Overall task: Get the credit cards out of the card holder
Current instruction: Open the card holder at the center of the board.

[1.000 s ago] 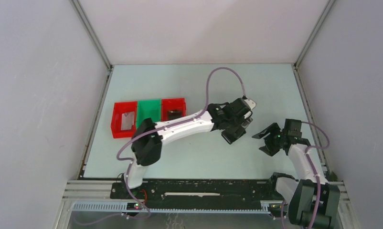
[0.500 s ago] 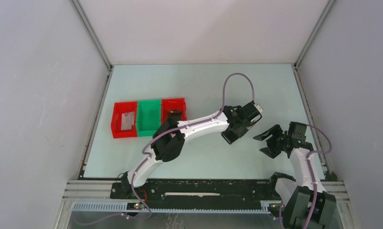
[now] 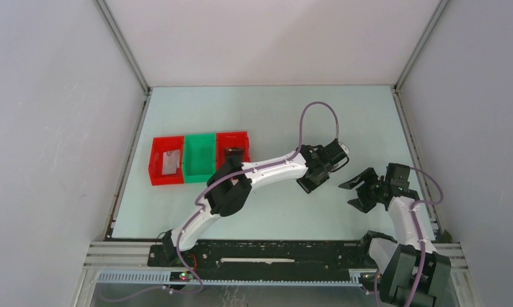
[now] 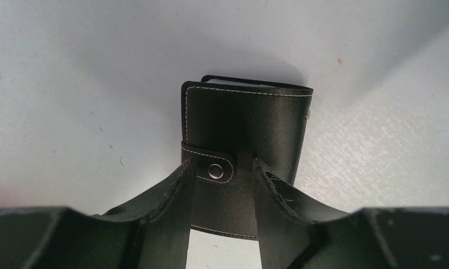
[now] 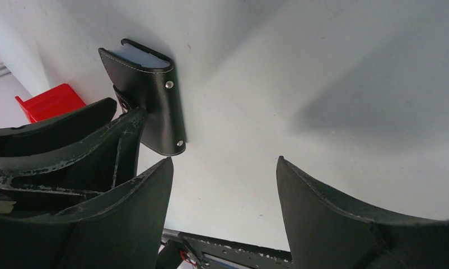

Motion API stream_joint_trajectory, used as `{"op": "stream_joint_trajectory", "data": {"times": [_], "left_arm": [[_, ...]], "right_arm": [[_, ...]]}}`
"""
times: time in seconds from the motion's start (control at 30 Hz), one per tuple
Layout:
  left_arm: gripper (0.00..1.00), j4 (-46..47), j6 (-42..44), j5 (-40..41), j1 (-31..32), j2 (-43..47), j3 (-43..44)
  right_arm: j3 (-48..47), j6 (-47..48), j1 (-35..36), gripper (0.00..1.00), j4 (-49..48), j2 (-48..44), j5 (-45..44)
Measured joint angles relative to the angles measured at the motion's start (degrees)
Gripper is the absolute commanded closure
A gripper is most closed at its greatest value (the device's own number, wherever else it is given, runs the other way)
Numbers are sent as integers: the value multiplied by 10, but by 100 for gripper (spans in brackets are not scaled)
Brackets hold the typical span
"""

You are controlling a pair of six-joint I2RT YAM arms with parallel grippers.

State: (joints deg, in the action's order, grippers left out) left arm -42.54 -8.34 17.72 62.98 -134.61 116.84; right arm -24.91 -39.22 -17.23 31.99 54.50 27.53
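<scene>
Card holder [image 4: 247, 129] under the left gripper [image 4: 220, 162], well away from the tray row [image 3: 199, 179], on its right-arm side.
The fingers straddle the fastened snap tab [image 4: 214, 170] and touch the black face; whether they clamp it cannot be told. The right gripper [image 5: 223, 159], spread wide and empty, sits farther from the trays. Risks: while the tab is shut, the credit cards [image 5: 143, 58] stay locked in; a hold on the bulging face, not the edges, may let the holder twist or slip; the two grippers may knock. The table [image 3: 254, 109] is bare beyond the trays' far side; past the right gripper the side rail [image 3: 412, 144] is close.
</scene>
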Motion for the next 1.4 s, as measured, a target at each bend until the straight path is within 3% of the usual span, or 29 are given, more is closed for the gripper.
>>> {"op": "stream_joint_trajectory", "data": {"times": [0.23,0.4,0.63,0.8,0.97,1.4], "left_arm": [[74,37,-7,-44,-14,14,-38],[99,52,-18,-65,-30,20,-51],[100,72,-24,-90,-42,31,-70],[100,101,-38,-136,-59,64,-123],[100,99,-67,-201,-83,104,-178],[100,104,-121,-319,-94,236,-283]], "right_arm": [[0,1,0,24,0,0,0],[0,1,0,24,-1,1,1],[0,5,9,21,-27,1,42],[6,-8,78,19,-85,4,61],[9,-42,160,21,-134,29,53],[8,-45,208,19,-136,35,-6]]}}
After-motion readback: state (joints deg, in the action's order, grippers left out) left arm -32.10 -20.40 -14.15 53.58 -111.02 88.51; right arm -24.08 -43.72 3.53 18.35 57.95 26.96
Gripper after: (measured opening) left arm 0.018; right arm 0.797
